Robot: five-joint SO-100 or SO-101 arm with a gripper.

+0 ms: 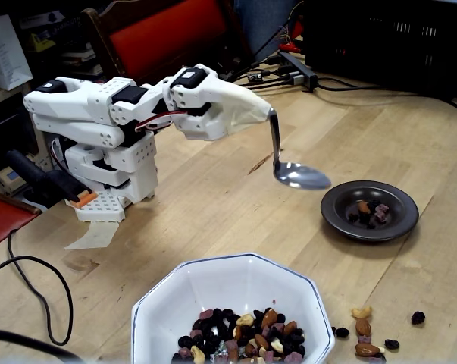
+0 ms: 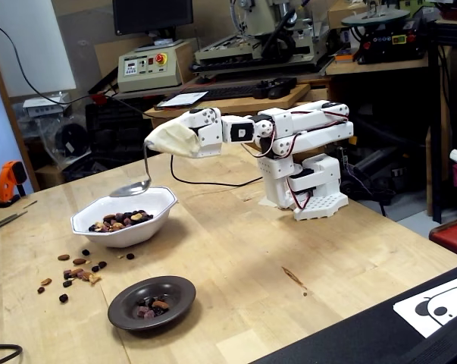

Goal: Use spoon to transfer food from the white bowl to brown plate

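On table: white bowl [image 1: 232, 292] – food [image 1: 243, 334] | brown plate [image 1: 370, 210] – few pieces

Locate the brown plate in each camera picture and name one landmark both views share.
A fixed view: the brown plate sits at middle right, right of the hanging spoon.
Another fixed view: the brown plate lies low and left of centre, nearest the camera.
Shared landmark: the white bowl of food.

A pale wooden bench [image 1: 213, 205] fills the scene. A black cable [image 1: 31, 296] loops at 8 o'clock, a red chair back [image 1: 167, 34] stands at 12, and an orange tool [image 2: 12, 180] rests at 9
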